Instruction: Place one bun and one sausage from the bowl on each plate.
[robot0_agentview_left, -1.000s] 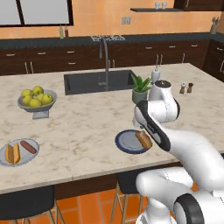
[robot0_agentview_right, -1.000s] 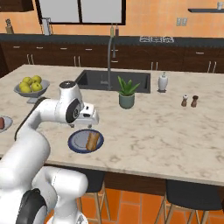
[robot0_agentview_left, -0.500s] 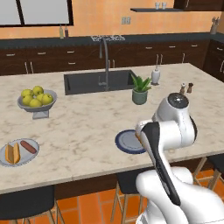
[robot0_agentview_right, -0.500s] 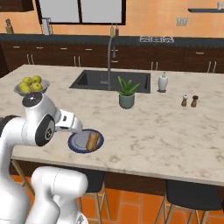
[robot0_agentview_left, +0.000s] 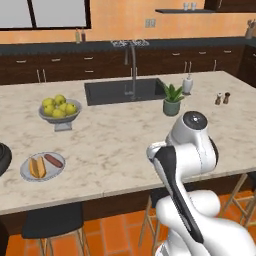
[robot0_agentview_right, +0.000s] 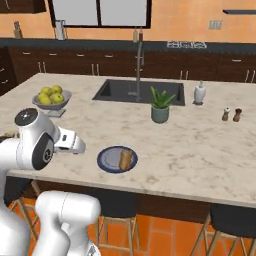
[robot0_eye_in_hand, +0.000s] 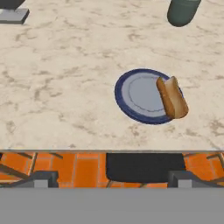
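Observation:
A dark blue plate (robot0_agentview_right: 112, 160) lies near the counter's front edge with one bun (robot0_agentview_right: 125, 159) on its right side. In the hand view the same plate (robot0_eye_in_hand: 138, 94) and bun (robot0_eye_in_hand: 172, 97) lie ahead and below. My gripper (robot0_eye_in_hand: 113, 179) is open and empty, held back over the counter's front edge, its fingertips (robot0_eye_in_hand: 43, 178) wide apart. Further left a pale plate (robot0_agentview_left: 26, 172) carries a bun (robot0_agentview_left: 36, 166) and a sausage (robot0_agentview_left: 53, 160). The dark bowl (robot0_agentview_left: 2, 157) shows as a sliver at the left edge, its contents hidden.
A grey pedestal bowl of yellow-green fruit (robot0_agentview_left: 59, 111) stands behind the pale plate. A sink (robot0_agentview_left: 125, 91) with a tap, a potted plant (robot0_agentview_right: 160, 106), a soap bottle (robot0_agentview_right: 199, 93) and salt and pepper shakers (robot0_agentview_right: 232, 114) sit further back. A dark stool (robot0_eye_in_hand: 144, 166) stands under the counter.
The arm has drawn back from over the blue plate and folded in toward the base, with the gripper still open. Both base views have shifted, so the base has moved left.

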